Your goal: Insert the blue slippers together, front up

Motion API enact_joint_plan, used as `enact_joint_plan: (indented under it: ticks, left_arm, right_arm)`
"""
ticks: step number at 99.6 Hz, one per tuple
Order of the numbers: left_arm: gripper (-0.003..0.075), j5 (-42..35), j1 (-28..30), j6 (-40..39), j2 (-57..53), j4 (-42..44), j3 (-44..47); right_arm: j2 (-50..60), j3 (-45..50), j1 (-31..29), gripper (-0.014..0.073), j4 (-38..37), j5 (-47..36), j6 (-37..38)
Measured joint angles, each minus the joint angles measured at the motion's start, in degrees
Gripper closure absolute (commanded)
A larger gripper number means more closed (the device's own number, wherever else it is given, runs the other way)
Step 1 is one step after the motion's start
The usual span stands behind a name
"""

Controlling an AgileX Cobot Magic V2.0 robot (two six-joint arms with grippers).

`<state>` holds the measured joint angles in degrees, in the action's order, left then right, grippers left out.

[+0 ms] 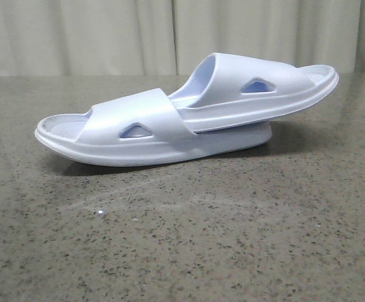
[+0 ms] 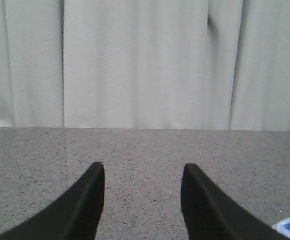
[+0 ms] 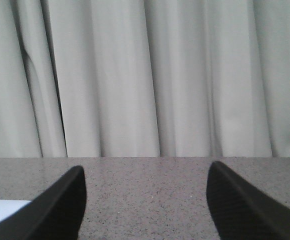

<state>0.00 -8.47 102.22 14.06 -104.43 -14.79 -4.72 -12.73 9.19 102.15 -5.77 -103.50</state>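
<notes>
On the speckled grey stone bench (image 1: 189, 245) the pair of pale blue-white moulded foam slippers (image 1: 189, 119) lies already nested. The lower slipper (image 1: 107, 135) rests on its sole, and the upper slipper (image 1: 264, 88) has one end pushed under the lower one's wide strap, its other end tilted up and out beyond the lower sole. Both footbeds face upward.

The left gripper (image 2: 142, 200) has its black fingers spread with bare bench between them. It holds nothing, and a sliver of pale blue foam shows just beside it at the edge of its own view. The right gripper (image 3: 145, 200) is spread wider still, also empty, with a pale corner of slipper near one finger. Behind the slippers hangs a pleated off-white curtain (image 1: 75, 38).

The foam looks light and springy, so it should yield under a pinch rather than crack, but its smooth skin may slide between the pads. The thick sole edge or the strap, near its triangular vents, seems the safest place to grip. Judging by the nesting, the task appears essentially done.
</notes>
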Motion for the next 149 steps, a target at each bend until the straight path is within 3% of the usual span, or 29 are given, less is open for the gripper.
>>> enact_joint_plan:
  ticks: [10,17,36,47,149]
  left_arm:
    - [0.0450,0.0,-1.1,0.0,0.0,0.0,0.1]
    - [0.0502,0.0,-1.1,0.0,0.0,0.0,0.1]
    - [0.0705,-1.2,-1.1,0.0,0.0,0.0,0.1]
    - [0.0704,-1.3,-1.1,0.0,0.0,0.0,0.1]
    - [0.0704,-1.5,-1.6,0.0,0.0,-0.1,0.1]
  right_arm:
    - [0.1,0.0,0.0,0.0162,0.0,0.2,0.0]
    - [0.1,0.0,0.0,0.0221,0.1,0.2,0.0]
    - [0.1,0.0,0.0,0.0532,0.1,-1.8,0.0]
    - [0.1,0.0,0.0,0.0701,0.3,-4.1,0.0]
    - [0.1,0.0,0.0,0.0701,1.9,-7.0,-0.1]
